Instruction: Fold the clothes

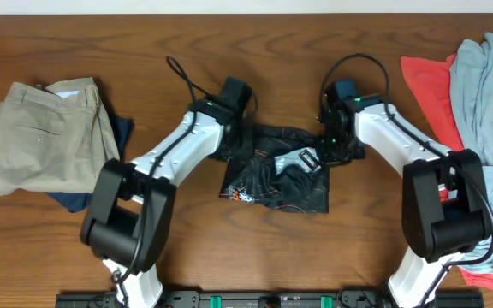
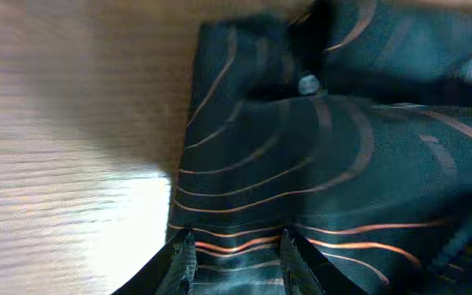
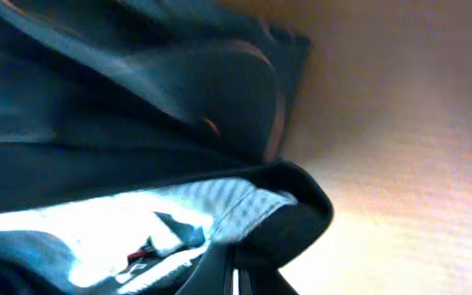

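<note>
Right wrist view: right claw (image 3: 232,272) clenched, fingers pressed together on a fold of the black jersey (image 3: 138,123). The cloth bulges just above the tips, with a pale mesh-textured patch on one side and bare table (image 3: 400,123) on the other. Left wrist view: left claw (image 2: 238,256) has its fingers standing apart, with orange-lined jersey cloth lying between them. Cannot tell whether that cloth is pinched or only lies under the tips. Overhead: the jersey lies crumpled on the table between the two claws. Each claw sits at a far corner of it, and the bulk of the cloth trails back toward the robot's base. Well out past the left claw is a folded pair of khaki trousers (image 1: 41,137) on a navy garment (image 1: 125,128). Well out past the right claw is a heap of red clothes (image 1: 426,81) and grey-blue clothes (image 1: 486,94). Judgement: no fold formed yet; the claws look set to lift or spread the far edge. Risk 1: if the left claw has no real hold, a pull from the right alone would drag and skew the jersey. Risk 2: the right claw may hold several bunched layers, so a lift would carry the creases along. Risk 3: smooth sports cloth could slip from a shallow pinch.
</note>
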`<state>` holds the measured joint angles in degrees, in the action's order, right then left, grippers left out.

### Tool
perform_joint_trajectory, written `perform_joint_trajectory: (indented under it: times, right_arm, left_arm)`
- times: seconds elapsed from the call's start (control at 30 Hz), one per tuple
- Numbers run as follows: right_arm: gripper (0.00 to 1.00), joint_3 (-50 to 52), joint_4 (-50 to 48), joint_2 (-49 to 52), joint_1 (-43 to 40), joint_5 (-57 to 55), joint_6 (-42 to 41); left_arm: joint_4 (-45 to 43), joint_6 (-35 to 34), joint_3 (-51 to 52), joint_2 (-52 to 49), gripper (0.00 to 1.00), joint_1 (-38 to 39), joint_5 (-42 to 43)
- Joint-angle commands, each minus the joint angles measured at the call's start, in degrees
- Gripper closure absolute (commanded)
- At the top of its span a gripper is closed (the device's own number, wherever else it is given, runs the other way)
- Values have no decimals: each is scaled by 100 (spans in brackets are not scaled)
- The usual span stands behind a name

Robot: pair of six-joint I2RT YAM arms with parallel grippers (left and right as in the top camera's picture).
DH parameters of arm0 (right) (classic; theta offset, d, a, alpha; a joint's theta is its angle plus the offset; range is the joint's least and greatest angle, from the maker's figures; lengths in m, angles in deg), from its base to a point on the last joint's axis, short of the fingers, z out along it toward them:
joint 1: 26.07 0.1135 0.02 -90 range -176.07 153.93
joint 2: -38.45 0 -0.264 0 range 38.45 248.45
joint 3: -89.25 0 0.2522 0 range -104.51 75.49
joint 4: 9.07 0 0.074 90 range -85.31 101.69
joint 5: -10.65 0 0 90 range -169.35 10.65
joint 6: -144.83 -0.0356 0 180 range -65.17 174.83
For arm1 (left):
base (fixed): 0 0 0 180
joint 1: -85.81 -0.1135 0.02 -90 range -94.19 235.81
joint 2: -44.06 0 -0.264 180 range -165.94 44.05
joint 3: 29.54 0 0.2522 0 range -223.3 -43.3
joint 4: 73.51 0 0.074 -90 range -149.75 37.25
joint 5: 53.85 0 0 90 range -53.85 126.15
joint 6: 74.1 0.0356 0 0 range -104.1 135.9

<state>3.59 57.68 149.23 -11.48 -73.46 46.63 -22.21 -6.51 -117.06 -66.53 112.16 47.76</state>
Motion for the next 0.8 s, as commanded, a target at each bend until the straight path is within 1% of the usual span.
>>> perform_joint_trajectory:
  times: [0.0,0.07,0.23,0.3,0.33,0.37,0.4,0.47,0.5,0.67,0.77]
  right_arm:
    - [95,-13,227,-76,-149,-68,-96]
    - [91,-81,393,-98,-190,157,-15]
    - [86,-345,557,-389,-199,688,37]
    - [81,-420,544,-581,-186,988,188]
    - [77,-424,485,-695,-164,1241,361]
    - [70,-424,459,-780,-133,1473,557]
    - [60,-424,439,-857,-74,1694,765]
    - [50,-424,437,-868,50,1722,944]
    - [48,-409,435,-844,131,1659,981]
    - [48,-267,326,-590,468,1552,979]
    - [51,-144,197,-404,649,1552,975]
  left_arm:
    - [24,72,59,-278,64,-2,-74]
    - [24,72,59,-378,64,-2,-76]
    - [24,72,59,-485,63,-2,-76]
    - [26,72,59,-487,63,-2,-74]
    - [26,72,59,-487,63,-2,-74]
    - [26,72,59,-487,63,-2,-74]
    - [24,72,59,-487,63,-2,-74]
    - [13,72,59,-487,63,-2,-74]
    - [2,72,59,-487,62,-2,-74]
    - [-11,72,59,-487,62,-2,-74]
    - [-11,72,59,-487,62,-2,-74]
